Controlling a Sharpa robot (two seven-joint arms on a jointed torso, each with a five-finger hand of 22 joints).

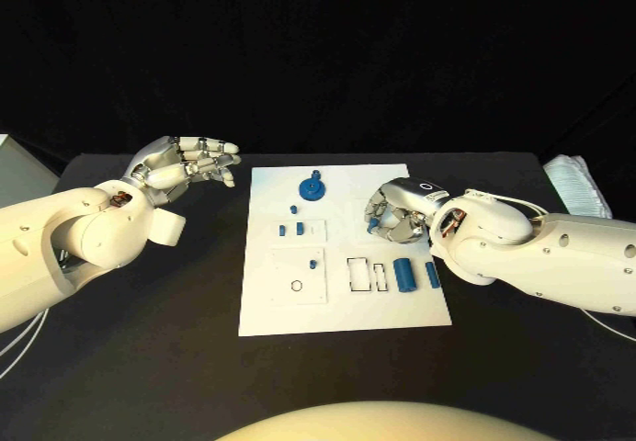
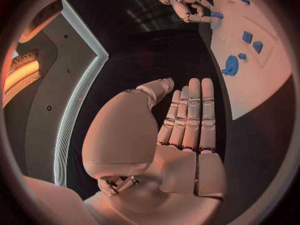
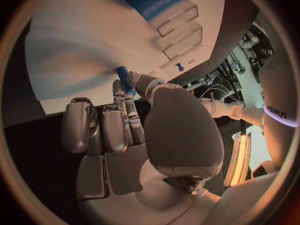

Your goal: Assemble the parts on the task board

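Two glossy white, rounded arms with small dark screw holes, each ending in a silver jointed robot hand (image 1: 186,163).

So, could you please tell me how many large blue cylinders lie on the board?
2: one cylinder beside the slots, another at the board's right edge; the right robot hand may hide more.

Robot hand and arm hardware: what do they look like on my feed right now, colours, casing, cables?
Both arms are glossy white, rounded shells with small dark screw holes. The left robot hand and right robot hand are silver metal with segmented fingers and smooth pale palm and thumb covers. A thin white cable loops over the right forearm. The back of the right hand carries a white oval marking.
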